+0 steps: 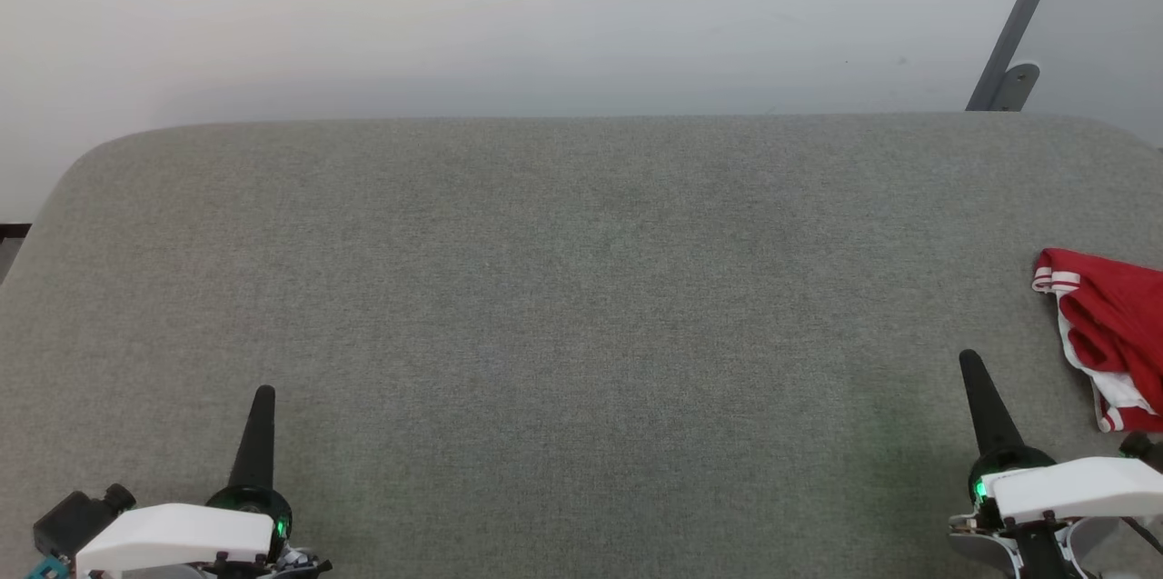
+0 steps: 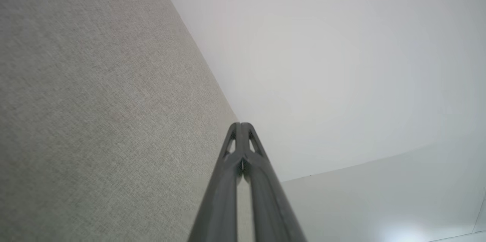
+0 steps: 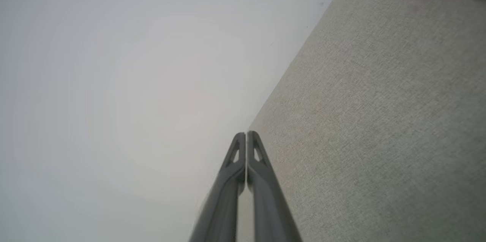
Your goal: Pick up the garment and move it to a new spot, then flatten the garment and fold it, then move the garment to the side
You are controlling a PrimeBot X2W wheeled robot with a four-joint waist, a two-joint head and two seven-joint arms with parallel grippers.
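Here the garment [image 1: 1113, 334] lies bunched, far right; soft and light, I judge. I'd pinch its sleeve hem [image 1: 1054, 280]. Both closed, empty: left gripper [image 2: 241, 125], right gripper [image 3: 246, 134].

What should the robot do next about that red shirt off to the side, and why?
Probably swing the right gripper toward the shirt and open it. The shirt lies bunched and untouched at the far right of the table, close beside that gripper, which is shut and so can't grasp yet. The left gripper, also shut, sits far across the table.
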